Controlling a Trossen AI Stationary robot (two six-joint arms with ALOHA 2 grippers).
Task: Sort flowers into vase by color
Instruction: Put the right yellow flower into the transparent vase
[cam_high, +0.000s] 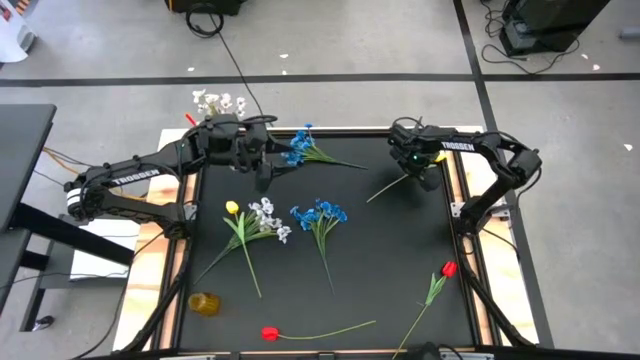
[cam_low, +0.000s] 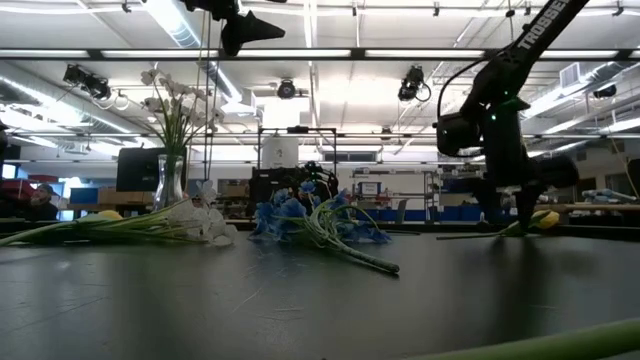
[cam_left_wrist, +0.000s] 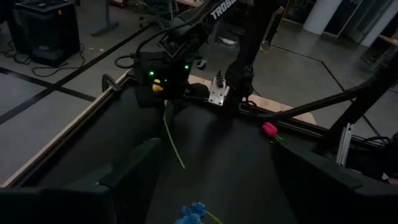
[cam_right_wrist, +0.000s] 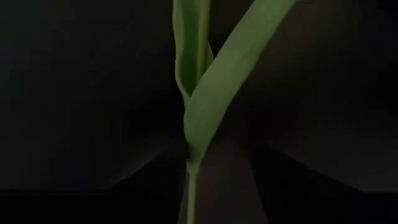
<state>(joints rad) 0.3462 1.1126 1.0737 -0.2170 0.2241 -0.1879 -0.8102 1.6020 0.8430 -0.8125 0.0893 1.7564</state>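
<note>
Hovering low over a yellow tulip on the worktop, the right end effector straddles its stem, fingers spread; the left end effector is spread too.

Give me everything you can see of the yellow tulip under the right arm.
The yellow tulip is an artificial single stem: a small yellow bud, long green leaves and a thin green stalk. It lies flat on the black mat near the far right corner, stalk slanting toward the centre. The right end effector sits directly over its bud end, straddling the stalk; whether the fingers touch it is unclear.
</note>
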